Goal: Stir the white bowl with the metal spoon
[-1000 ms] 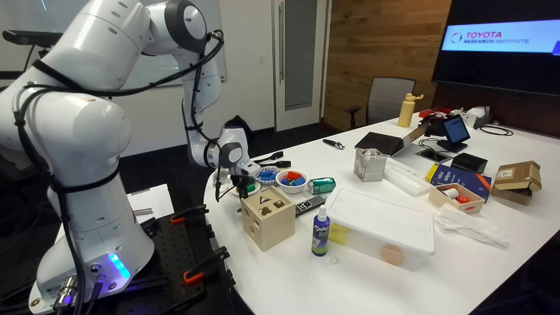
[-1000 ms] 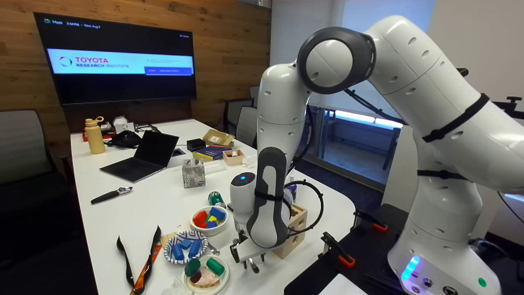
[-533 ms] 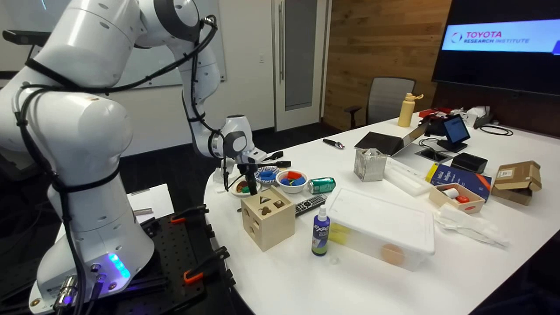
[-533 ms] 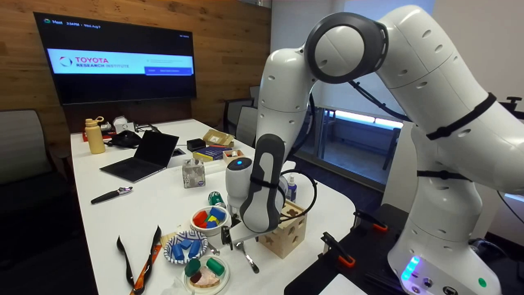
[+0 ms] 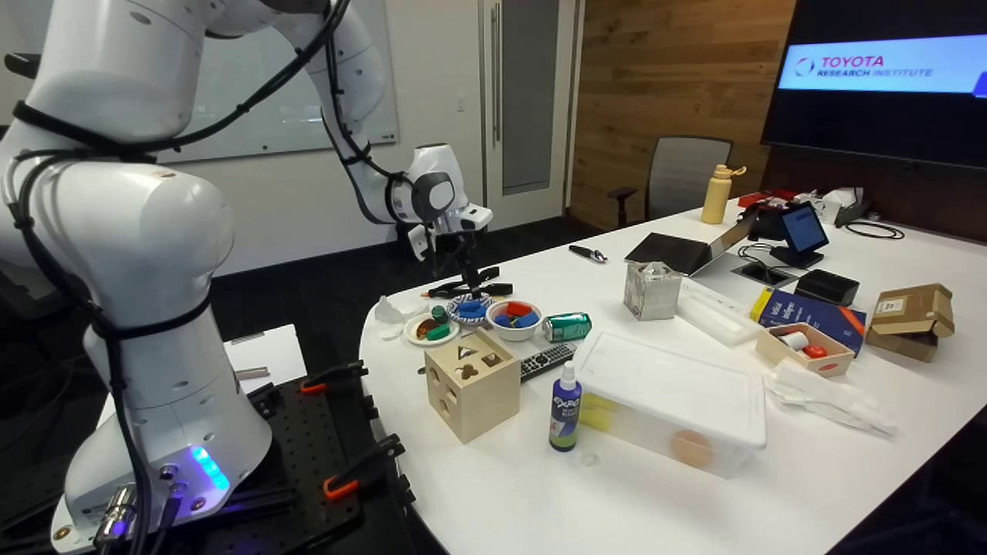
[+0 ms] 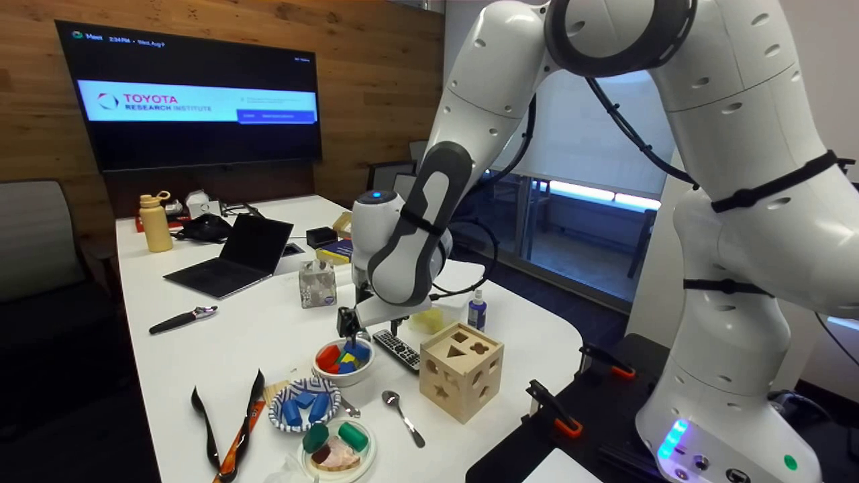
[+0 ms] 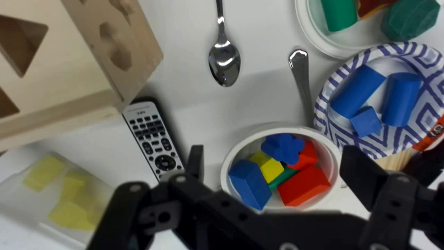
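Hand [image 7: 276,168] spread wide, held nothing; fingers [image 7: 360,177] showed either side of white bowl [image 7: 225,173] in wrist view, mixed-colour blocks [image 7: 305,185] inside. Metal spoon [image 7: 224,64] lay on counter [image 7: 189,73], shiny, oval end toward bowl; handle there cut off at top. Wooden box [image 5: 482,393] hid most of spoon in an exterior view.

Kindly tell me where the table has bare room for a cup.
Broad patches: between the tissue box, black-handled tool and white bowl; and between the lidded box and the edge of the table. Smaller: between the metal spoon, remote control and white bowl. Crowded: around the patterned bowl, with the plate, white bowl and a cutlery handle close by.
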